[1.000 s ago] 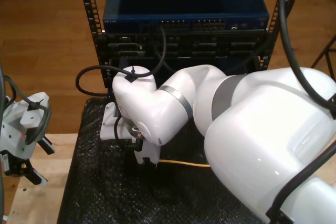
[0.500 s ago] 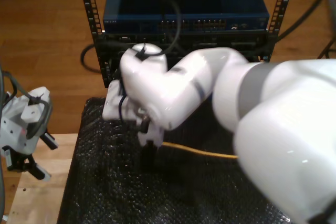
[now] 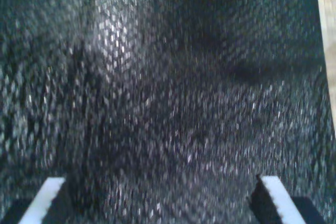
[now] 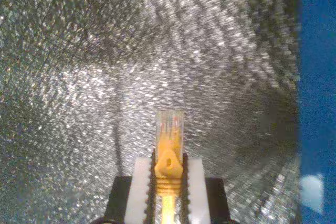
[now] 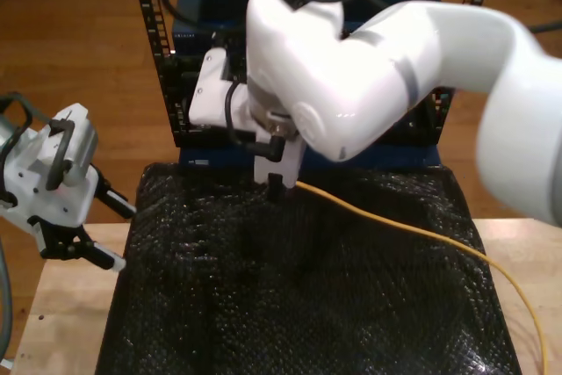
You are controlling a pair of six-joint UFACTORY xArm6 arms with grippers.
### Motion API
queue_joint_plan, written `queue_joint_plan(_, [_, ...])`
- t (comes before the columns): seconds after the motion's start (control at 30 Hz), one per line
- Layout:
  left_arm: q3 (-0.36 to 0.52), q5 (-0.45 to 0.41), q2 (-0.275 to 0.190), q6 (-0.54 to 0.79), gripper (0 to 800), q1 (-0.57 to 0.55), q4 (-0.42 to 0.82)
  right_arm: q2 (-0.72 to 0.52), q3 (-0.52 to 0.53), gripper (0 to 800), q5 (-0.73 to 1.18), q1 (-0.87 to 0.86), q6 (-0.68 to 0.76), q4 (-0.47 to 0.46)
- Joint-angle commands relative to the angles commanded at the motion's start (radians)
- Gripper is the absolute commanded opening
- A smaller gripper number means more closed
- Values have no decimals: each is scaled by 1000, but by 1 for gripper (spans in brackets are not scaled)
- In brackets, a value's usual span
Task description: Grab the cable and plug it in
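Note:
The cable (image 5: 395, 226) is thin and yellow. It runs across the black mat (image 5: 263, 305) toward the exterior view's right, then down off the table edge. Its clear plug (image 4: 169, 124) sticks out past the white pads (image 4: 140, 182) of my second gripper (image 4: 168, 174), which is shut on the cable's yellow boot. In the exterior view my second gripper (image 5: 277, 183) hangs over the mat's far edge, just in front of the rack. My first gripper (image 3: 163, 203) is open over the mat with nothing between its fingers. It sits at the exterior view's left (image 5: 112, 234).
A black equipment rack (image 5: 180, 85) with a blue switch (image 5: 198, 6) on top stands behind the mat, largely hidden by the big white arm (image 5: 369, 68). Wooden table (image 5: 66, 313) shows on both sides of the mat. Black arm cables loop above the rack.
My second arm has risen and swung toward the rack, pulling the cable's plug end up from mid-mat to the mat's far edge. My first gripper has shifted slightly toward the mat.

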Motion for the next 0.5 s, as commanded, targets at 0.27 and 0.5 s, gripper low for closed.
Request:
queue_joint_plan(0.27, [-5, 40, 2, 15, 800, -12, -130, -71, 9, 8, 6, -8, 0, 41])
queue_joint_plan(0.5, [-23, 48, 2, 29, 800, -69, -218, -115, 9, 8, 23, -28, -3, 101])
